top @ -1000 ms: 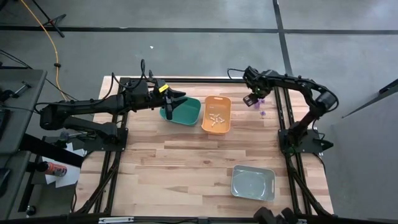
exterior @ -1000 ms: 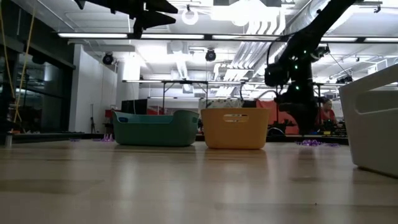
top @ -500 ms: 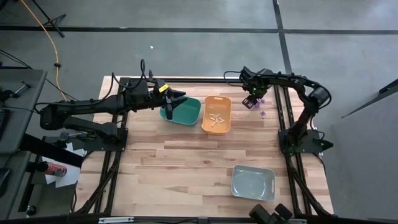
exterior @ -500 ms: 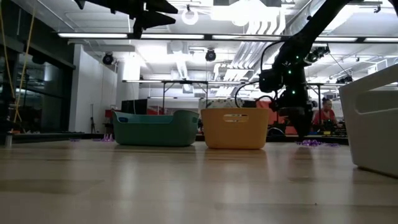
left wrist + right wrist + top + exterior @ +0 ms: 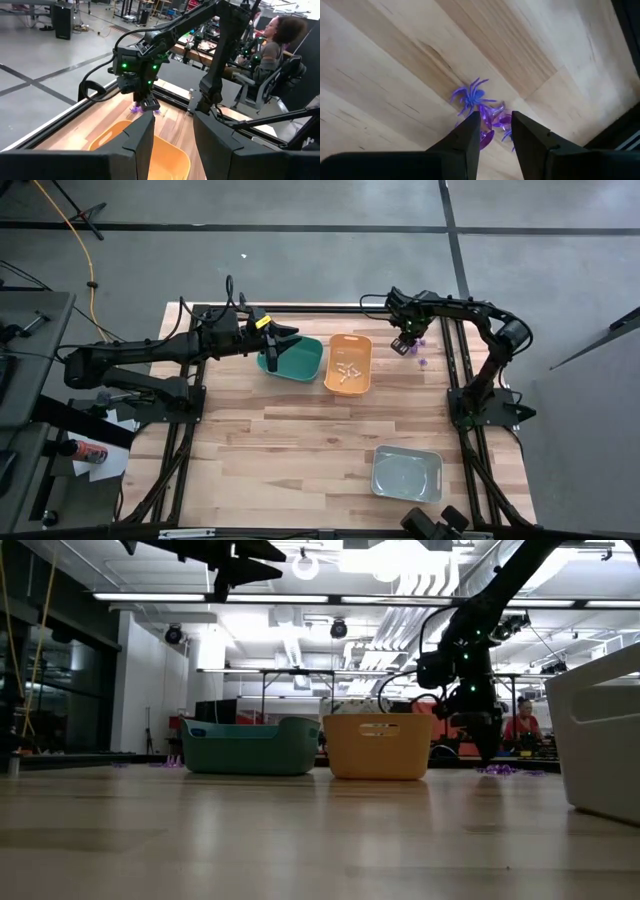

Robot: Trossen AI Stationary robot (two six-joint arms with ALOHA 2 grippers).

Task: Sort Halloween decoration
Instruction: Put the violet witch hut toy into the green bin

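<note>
High view puts the right gripper low over a small cluster of purple trinkets at the far right of the wooden table, just beyond the orange bin. Right wrist view shows one purple spider lying clear on the wood, while the other purple pieces sit between the two dark fingers, partly hidden by them; their shapes cannot be sorted out, and I cannot tell whether the jaws have gripped anything. Whitish trinkets lie in the orange bin, too small to identify. The left gripper hangs over the green bin, jaws parted with nothing between them in the left wrist view; the bin's contents are hard to make out. A grey bin stands near the front edge, cut off in the low view.
</note>
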